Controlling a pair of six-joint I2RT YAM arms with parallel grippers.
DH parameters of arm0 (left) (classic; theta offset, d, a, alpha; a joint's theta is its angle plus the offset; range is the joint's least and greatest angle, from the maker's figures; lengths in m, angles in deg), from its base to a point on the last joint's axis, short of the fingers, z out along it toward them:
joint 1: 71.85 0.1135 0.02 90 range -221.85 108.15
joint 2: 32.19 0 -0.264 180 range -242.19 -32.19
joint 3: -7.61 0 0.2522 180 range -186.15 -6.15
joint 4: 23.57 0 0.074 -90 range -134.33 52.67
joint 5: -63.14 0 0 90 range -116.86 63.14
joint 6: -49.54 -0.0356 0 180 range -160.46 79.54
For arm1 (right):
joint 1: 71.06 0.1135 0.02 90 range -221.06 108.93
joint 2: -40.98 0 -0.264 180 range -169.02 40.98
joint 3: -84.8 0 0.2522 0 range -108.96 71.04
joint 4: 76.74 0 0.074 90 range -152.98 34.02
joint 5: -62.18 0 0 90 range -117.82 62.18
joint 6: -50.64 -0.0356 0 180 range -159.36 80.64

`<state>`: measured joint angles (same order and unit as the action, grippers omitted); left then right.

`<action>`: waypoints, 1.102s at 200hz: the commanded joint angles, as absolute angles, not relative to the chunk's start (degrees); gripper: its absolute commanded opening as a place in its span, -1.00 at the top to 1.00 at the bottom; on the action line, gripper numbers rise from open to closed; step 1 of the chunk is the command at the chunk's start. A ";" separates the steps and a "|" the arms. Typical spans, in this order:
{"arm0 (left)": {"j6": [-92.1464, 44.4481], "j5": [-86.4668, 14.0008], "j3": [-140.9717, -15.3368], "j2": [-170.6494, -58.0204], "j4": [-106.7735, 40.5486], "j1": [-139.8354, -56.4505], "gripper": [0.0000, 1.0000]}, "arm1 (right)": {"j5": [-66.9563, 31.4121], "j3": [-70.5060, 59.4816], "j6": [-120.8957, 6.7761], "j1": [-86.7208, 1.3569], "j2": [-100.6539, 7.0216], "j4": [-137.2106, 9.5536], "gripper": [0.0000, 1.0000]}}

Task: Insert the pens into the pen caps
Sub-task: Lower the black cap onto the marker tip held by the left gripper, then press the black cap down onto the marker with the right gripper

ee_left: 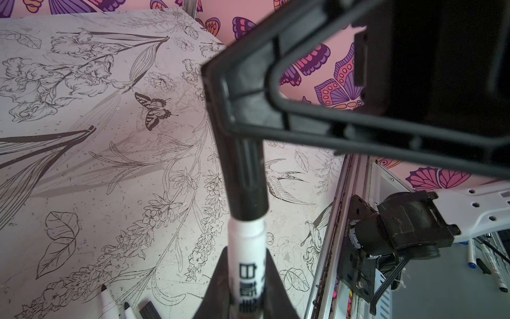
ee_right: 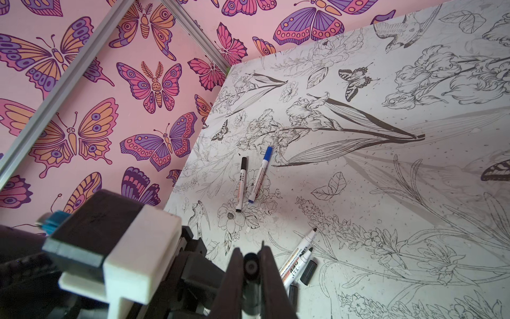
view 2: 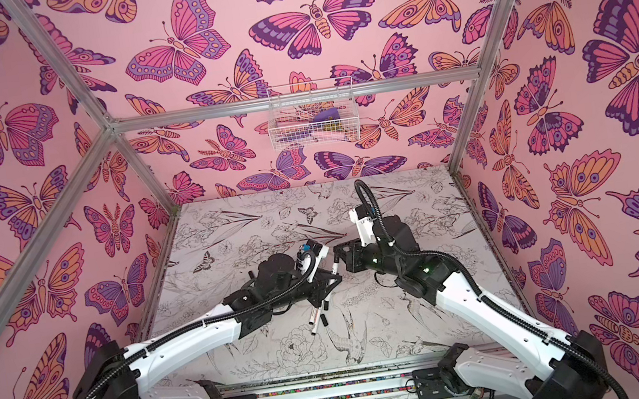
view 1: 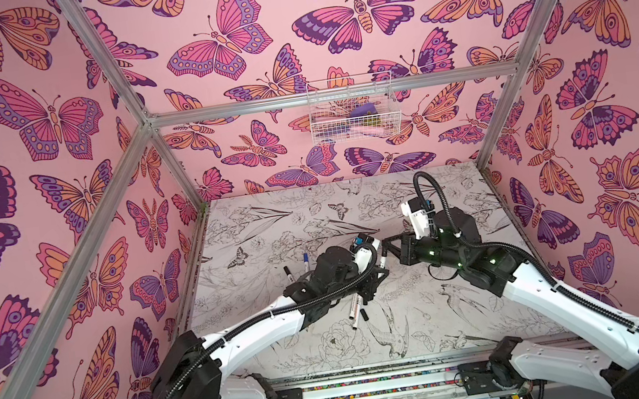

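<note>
Left wrist view looks along a white pen [ee_left: 246, 273] that the left gripper [ee_left: 246, 252] pinches tight between its two dark jaws. A black cap [ee_left: 245, 179] sits over the tip end of this pen, and its rim meets the white part. The far end of the cap is pinched by the jaws of the right gripper [ee_left: 230, 121]. Right wrist view shows the same cap [ee_right: 250, 267] from its end, a small dark round squeezed between the right gripper's [ee_right: 250, 255] jaws. In both top views the two grippers meet tip to tip near the middle of the frame, above the table [view 1: 430, 320], with the held pen [view 1: 381, 261] between them. A pen with a black cap [view 1: 290, 273] and a pen with a blue cap [view 1: 306, 262] lie side by side on the table, just behind the left arm. They are near each other but not touching. Below the left gripper, toward the lower middle of the frame, a bare pen [ee_right: 299, 250] and a second bare pen [ee_right: 299, 265] lie close together with dark tips showing. A loose black cap [ee_right: 308, 272] lies just beside them, and another loose cap [ee_right: 293, 295] is close by.
</note>
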<state>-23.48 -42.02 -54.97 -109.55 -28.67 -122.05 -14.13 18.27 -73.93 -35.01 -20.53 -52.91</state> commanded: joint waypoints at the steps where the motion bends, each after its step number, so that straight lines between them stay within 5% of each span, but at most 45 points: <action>1: -23.42 -38.35 -54.67 -108.86 -22.60 -121.64 1.00 | -9.95 19.36 -75.22 -33.95 -19.10 -52.67 1.00; 104: -37.03 -32.16 -54.66 -102.91 -10.29 -120.28 1.00 | 5.07 9.21 -63.53 -33.83 -20.80 -41.36 1.00; 117: -37.75 -31.99 -52.93 -102.38 -7.01 -120.41 1.00 | 3.95 8.25 -62.83 -33.83 -20.54 -40.70 0.86; 149: -39.77 -31.47 -50.67 -102.54 -4.11 -121.50 1.00 | -2.71 6.46 -63.29 -33.86 -19.50 -42.36 0.14; 191: -37.69 -31.12 -48.51 -103.07 -3.60 -122.29 1.00 | -12.40 5.70 -64.76 -33.93 -17.59 -45.97 -0.20; 220: -36.00 -30.64 -47.07 -103.24 -3.38 -122.75 1.00 | -13.74 5.59 -65.24 -33.89 -17.38 -48.38 -0.24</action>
<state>-37.58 -31.53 -48.79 -103.35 -6.09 -122.16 -10.72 7.45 -64.92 -34.12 -18.24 -45.50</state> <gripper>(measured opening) 0.151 0.620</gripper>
